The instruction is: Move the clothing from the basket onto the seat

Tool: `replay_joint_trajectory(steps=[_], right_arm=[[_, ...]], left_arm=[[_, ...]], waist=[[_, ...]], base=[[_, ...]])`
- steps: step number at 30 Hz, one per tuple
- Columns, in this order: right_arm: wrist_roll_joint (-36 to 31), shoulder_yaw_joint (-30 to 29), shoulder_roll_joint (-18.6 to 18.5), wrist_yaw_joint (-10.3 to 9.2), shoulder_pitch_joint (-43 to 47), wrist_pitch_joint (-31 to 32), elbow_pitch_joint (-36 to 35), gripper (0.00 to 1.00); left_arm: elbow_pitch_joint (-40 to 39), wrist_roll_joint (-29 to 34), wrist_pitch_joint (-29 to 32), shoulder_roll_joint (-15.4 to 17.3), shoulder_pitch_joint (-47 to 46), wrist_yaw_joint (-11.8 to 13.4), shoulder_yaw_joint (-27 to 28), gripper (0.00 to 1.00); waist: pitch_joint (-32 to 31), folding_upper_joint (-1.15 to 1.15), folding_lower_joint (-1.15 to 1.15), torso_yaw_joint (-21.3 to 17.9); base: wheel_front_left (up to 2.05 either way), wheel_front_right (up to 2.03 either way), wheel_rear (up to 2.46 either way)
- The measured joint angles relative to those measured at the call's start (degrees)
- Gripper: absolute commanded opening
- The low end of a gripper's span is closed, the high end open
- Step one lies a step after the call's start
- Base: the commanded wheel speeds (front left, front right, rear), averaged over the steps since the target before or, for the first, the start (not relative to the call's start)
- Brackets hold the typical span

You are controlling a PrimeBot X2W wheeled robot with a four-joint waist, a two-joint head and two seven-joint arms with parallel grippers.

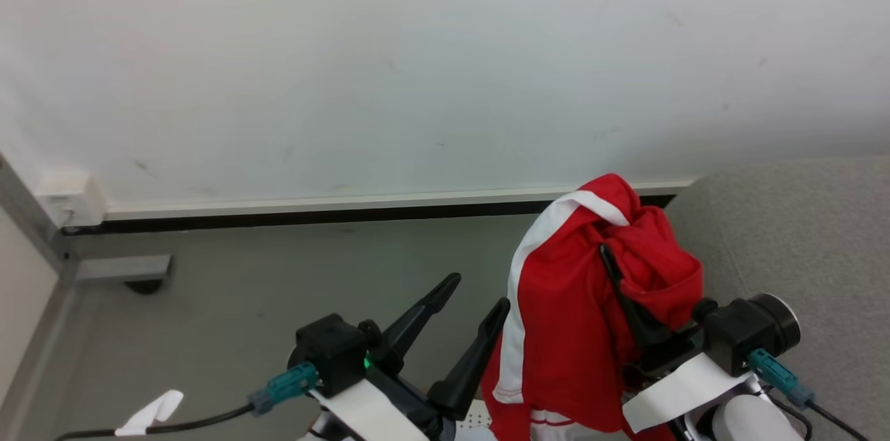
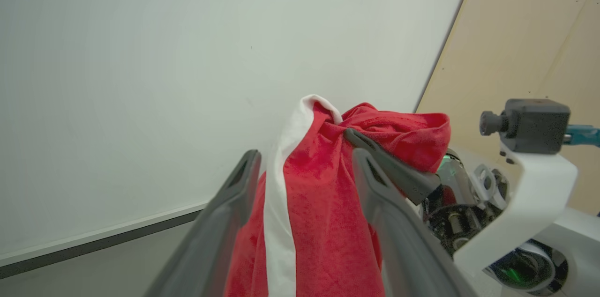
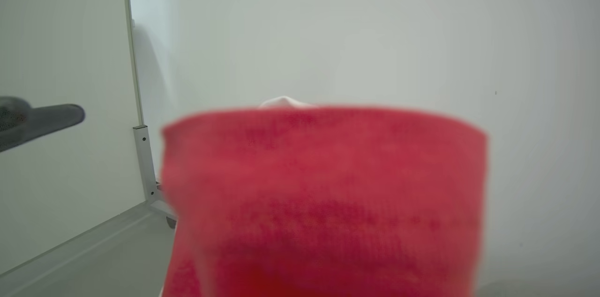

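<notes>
A plain white wall [image 1: 417, 58] with a pale skirting strip [image 1: 348, 204] backs a grey floor [image 1: 243, 281]. At the right of the head view lies the light grey woven seat [image 1: 799, 239].

The clothing [image 1: 577, 330] hangs bunched in the air just left of the seat's edge, with its lower end running out of the bottom of the head view. It is bright red soft fabric with a broad white stripe running from the top fold down its left side, and white trim shows near the bottom hem. The top is gathered into a crumpled knot.

The right gripper [image 1: 608, 257] is clenched on that knot. One dark finger lies against the outside of the folds and the other is buried in the fabric. In the right wrist view the clothing is a blurred red mass close to the lens.

The left gripper [image 1: 471, 298] stands beside the garment with its two fingers spread apart, holding nothing. The nearer finger sits just beside the white stripe; I cannot tell if it touches.
</notes>
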Motion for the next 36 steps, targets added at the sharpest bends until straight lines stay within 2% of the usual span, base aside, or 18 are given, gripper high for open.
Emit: replay_joint_trajectory(steps=[12, 19, 27, 36], right_arm=[[-2.03, -5.9, -0.75, 0.0, 1.33, 3.02, -7.48, 0.0], [-2.49, -8.98, -0.65, 0.0, 3.03, 4.03, -10.51, 0.0], [-3.23, -9.58, 0.22, 0.0, 3.2, 4.47, -11.89, 0.0], [-4.13, -11.06, -0.86, 0.0, -2.18, 5.3, -13.84, 0.0]], left_arm=[[1.03, 1.75, -1.38, -0.4, -0.67, -1.09, -3.09, 1.0], [1.79, 2.77, -1.44, -1.14, -1.42, -2.01, -5.6, 1.0], [2.34, 3.38, -1.24, -1.27, -1.66, -2.23, -7.24, 1.0], [1.32, 4.3, -0.51, -1.04, -4.21, -2.25, -7.62, 1.0]], waist=[[1.52, 0.0, -0.01, -12.19], [3.03, 0.0, -0.01, -17.41], [4.73, 0.0, -0.01, -20.21], [8.56, 0.0, 0.0, -19.55]], base=[[0.0, 0.0, 0.0], [0.0, 0.0, 0.0], [0.0, 0.0, 0.0], [0.0, 0.0, 0.0]])
